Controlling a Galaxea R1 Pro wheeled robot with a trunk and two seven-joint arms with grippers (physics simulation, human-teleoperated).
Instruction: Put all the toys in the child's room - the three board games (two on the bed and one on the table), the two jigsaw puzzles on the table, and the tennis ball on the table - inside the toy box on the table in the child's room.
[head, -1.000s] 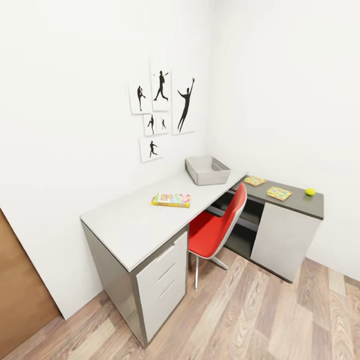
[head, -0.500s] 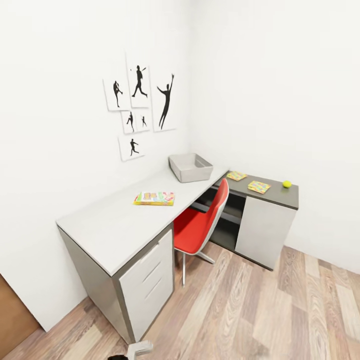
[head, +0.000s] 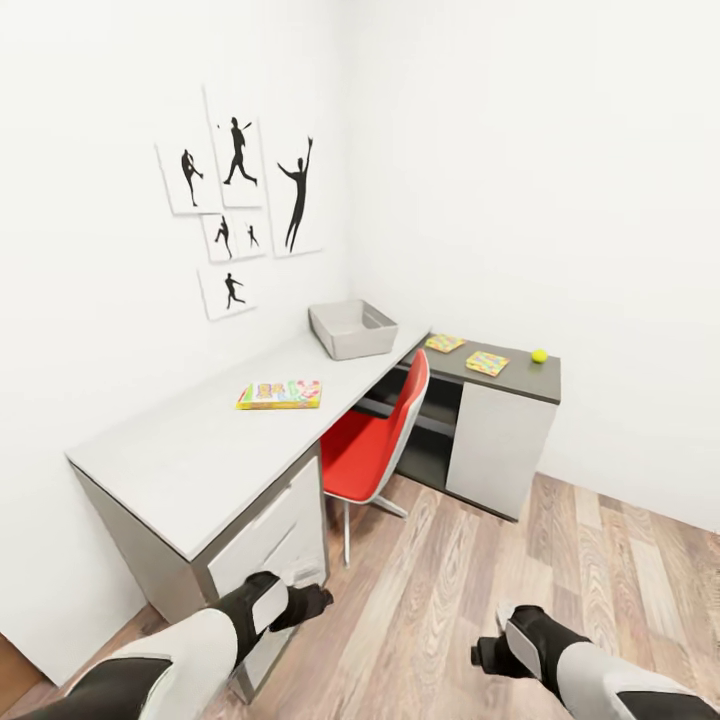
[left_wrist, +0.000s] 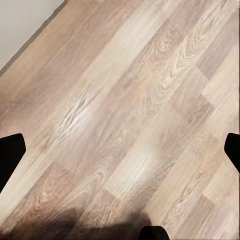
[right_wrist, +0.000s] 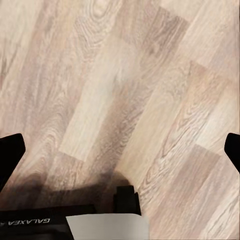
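- Low at the near left of the head view: left gripper (head: 312, 602), dark, hanging over the floor beside the drawer unit (head: 268, 530). In its wrist view, fingertips (left_wrist: 11, 152) at the far edges with bare wooden floor (left_wrist: 125, 115) between them, so spread wide and holding nothing.
- On the light desk (head: 190, 455), toward the wall: board game (head: 280, 394), a flat colourful box lying face up, well apart from both arms. Probably light and rigid cardboard, lid perhaps loose; best pinched across a short edge or slid to the desk edge first, since flat on the top it leaves little for fingers to get under.
- Further along, in the corner: toy box (head: 352, 329), an open grey bin, apparently empty so far.
- In front of it, tucked under the desk: red chair (head: 380, 445), likely in the way of a close approach.
- On the dark side desk (head: 520, 375): two jigsaw puzzles (head: 445, 343) and (head: 487, 363), thin flat tiles lying near each other. Likely stiff, light and slippery; same edge-grip worry.
- At the far end of that top: tennis ball (head: 539, 356), apart from the puzzles. Light, fuzzy, slightly springy, prone to rolling; better clasped across its middle from above.
- Low at the near right: right gripper (head: 490, 657), likewise over bare floor; fingertips (right_wrist: 12, 150) at the wrist view's edges, fully parted, nothing held.
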